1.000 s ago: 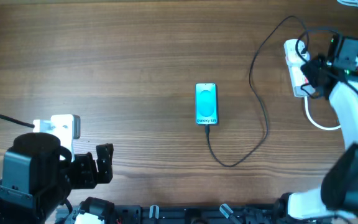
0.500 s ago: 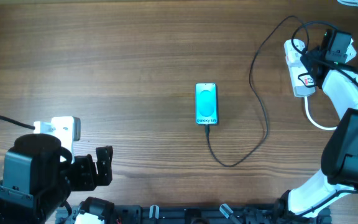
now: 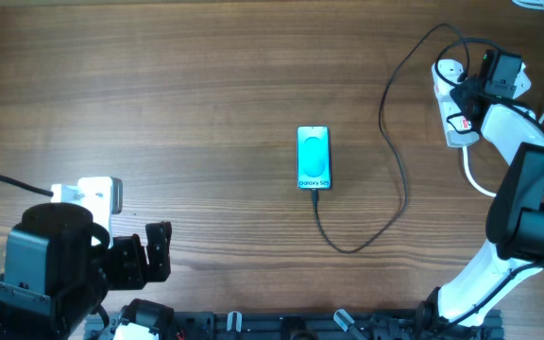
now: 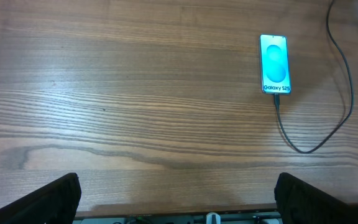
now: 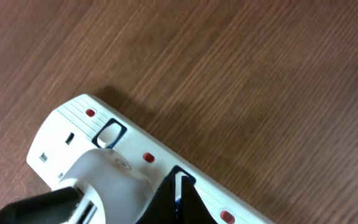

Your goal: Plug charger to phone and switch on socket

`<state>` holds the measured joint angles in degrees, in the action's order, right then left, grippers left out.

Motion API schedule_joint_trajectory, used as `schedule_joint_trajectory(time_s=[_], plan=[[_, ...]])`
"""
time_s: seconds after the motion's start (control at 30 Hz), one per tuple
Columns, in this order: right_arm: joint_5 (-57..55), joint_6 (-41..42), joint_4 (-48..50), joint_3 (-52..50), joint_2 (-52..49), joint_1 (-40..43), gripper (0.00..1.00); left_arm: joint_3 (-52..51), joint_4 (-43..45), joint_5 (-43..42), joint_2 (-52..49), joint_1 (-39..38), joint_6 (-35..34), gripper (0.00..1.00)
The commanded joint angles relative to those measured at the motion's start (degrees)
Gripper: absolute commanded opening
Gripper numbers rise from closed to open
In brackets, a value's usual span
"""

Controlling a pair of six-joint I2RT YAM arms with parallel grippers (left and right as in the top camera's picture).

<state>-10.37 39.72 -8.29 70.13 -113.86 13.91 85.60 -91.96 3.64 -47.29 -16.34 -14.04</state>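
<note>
The phone [image 3: 314,158] lies flat mid-table with a cyan screen, and shows in the left wrist view [image 4: 274,63]. The black charger cable [image 3: 397,161] runs from its near end, where the plug [image 3: 314,196] is in the port, up to the socket. The white socket [image 3: 448,121] lies at the far right; close up [image 5: 135,162] it shows red dots and rocker switches. My right gripper [image 3: 470,97] is shut, its fingertips [image 5: 180,182] pressed on a switch beside a white adapter [image 5: 114,183]. My left gripper [image 3: 159,247] is open and empty at the near left.
A thick white cord [image 3: 484,184] loops from the socket along the right edge. A white camera mount sits on my left arm. The table's front edge [image 4: 179,210] is just under my left fingers.
My right gripper has moved down to a switch on the socket. The left arm, phone and cable have not moved.
</note>
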Motion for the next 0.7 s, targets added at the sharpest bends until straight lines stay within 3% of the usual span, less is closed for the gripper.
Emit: schedule_joint_trajectory(time_s=[0.0, 0.67], plan=[[-1.09, -0.81, 1.4, 1.03, -1.49, -0.7, 0.04, -0.2, 0.02, 0.98, 0.09, -0.04, 0.15, 1.0], [3.65, -2.23, 1.09, 1.01, -4.81, -2.91, 0.05, -0.2, -0.02, 0.96, 0.09, -0.04, 0.13, 1.0]])
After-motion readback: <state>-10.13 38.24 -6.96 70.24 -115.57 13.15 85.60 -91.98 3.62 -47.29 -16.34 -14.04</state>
